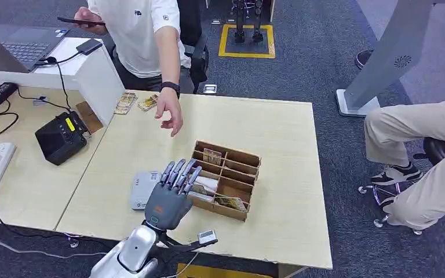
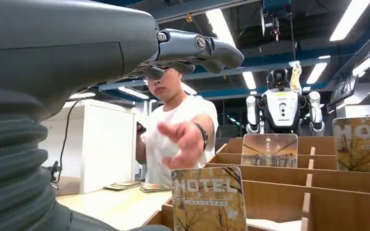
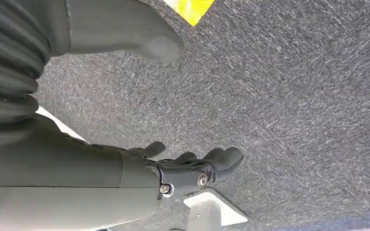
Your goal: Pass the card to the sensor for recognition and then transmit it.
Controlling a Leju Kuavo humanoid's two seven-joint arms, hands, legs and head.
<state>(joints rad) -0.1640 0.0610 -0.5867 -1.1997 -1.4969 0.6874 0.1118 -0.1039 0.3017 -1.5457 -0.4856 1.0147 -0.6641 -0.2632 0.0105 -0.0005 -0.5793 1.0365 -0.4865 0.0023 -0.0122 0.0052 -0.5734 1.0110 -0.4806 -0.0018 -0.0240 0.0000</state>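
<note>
**Item count**

You've got one wooden divider box just right of the left hand, three upright cards showing in it, one white sensor beside the hand's left, two card stacks far beyond.

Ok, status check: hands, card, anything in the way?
Left hand open, above the wooden card box. Right hand empty, hanging over carpet. Cards in their slots, none picked. Person's hand reaching over the table.

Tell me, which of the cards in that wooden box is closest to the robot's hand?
The pale card lying in the compartment just beside the left hand. The upright card stands in the far row, and the yellowish card lies further right.
</note>
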